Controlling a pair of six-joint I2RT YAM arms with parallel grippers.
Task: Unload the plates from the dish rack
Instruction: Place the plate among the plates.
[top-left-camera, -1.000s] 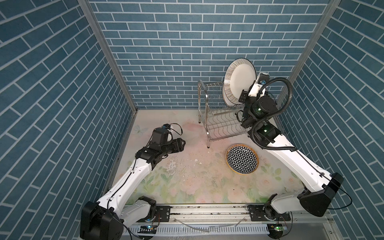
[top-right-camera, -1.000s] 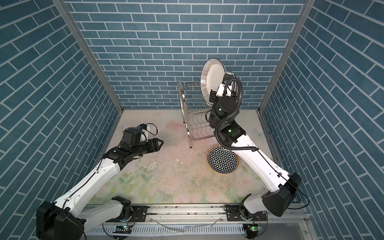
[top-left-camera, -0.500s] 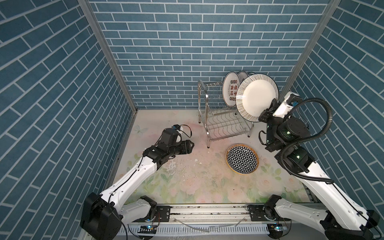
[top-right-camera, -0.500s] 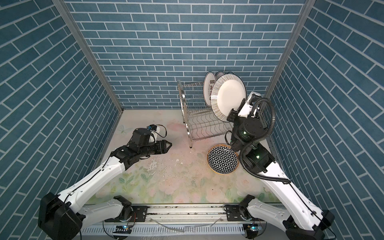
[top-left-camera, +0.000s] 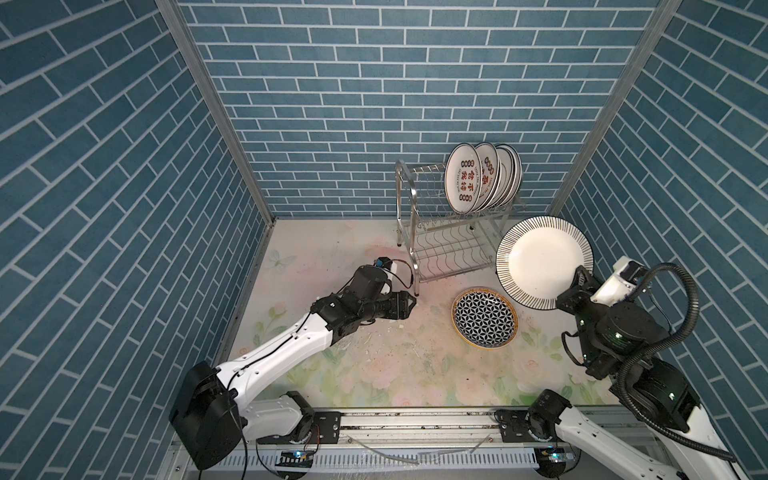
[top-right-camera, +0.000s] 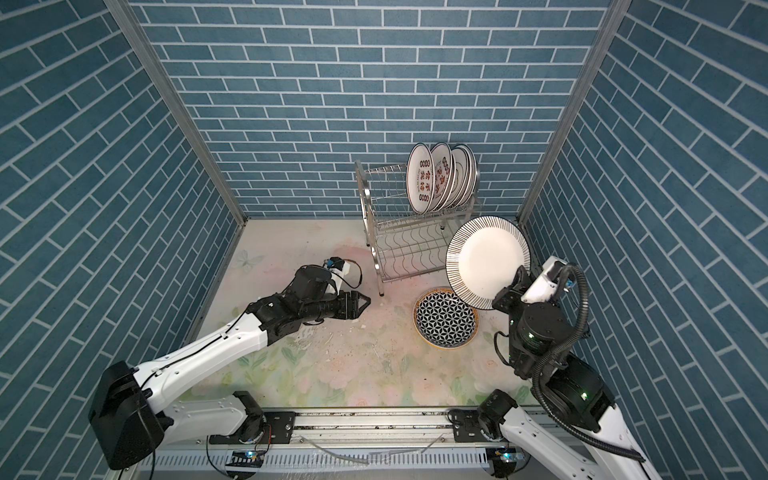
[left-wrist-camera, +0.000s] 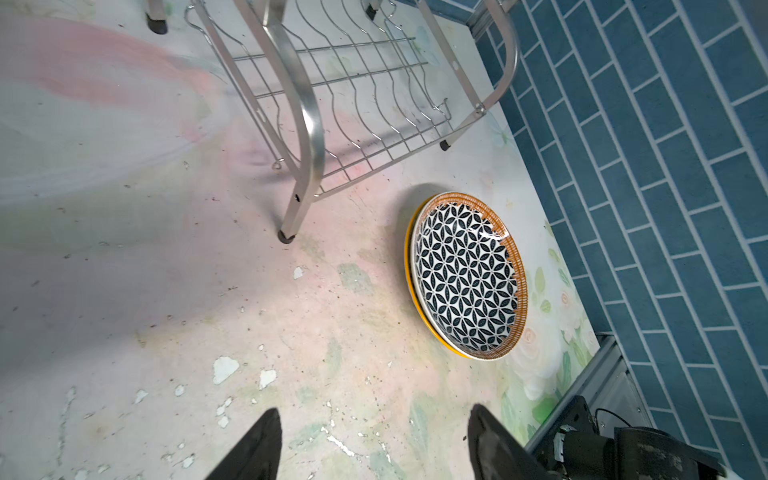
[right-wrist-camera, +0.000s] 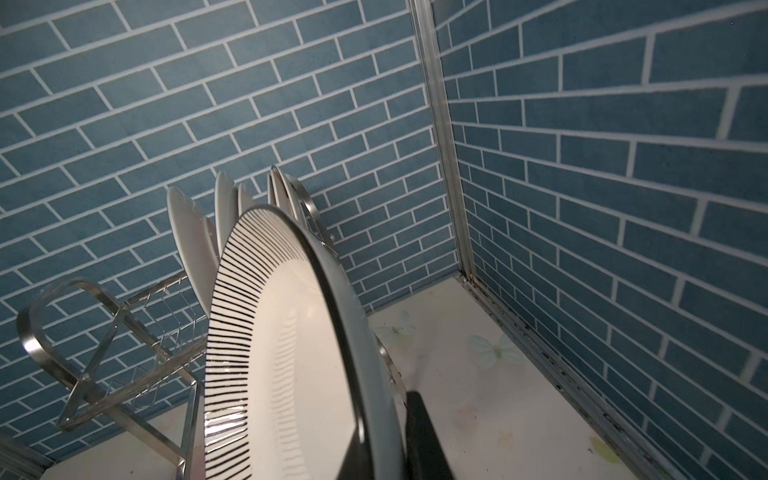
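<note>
the unloading is partway, by my reading. the right tool (top-left-camera: 578, 284) is pinched shut on the lower rim of a round white ceramic plate with a black-striped border (top-left-camera: 540, 262). this plate stands on edge above the tool's tips, clear of the shiny two-tier stainless steel wire dish rack (left-wrist-camera: 311, 120) and not yet set down. a round black-and-white geometric plate with an orange-yellow edge (top-left-camera: 485, 318) already lies flat on the floral-printed counter (top-left-camera: 374, 365), just beside the right tool and well ahead of the left tool (left-wrist-camera: 374, 411). the left tool's jaws stand wide apart and hold nothing, and it hovers low near the rack's front leg. what is left is to lay the striped plate down, then fetch the row of white racked plates (top-left-camera: 465, 178) upright in the upper tier, beyond the striped plate from the right tool. there seem to be about five, though overlapping edges make the count unsure. the front two show red characters, too small to read, and no brand is legible.
</note>
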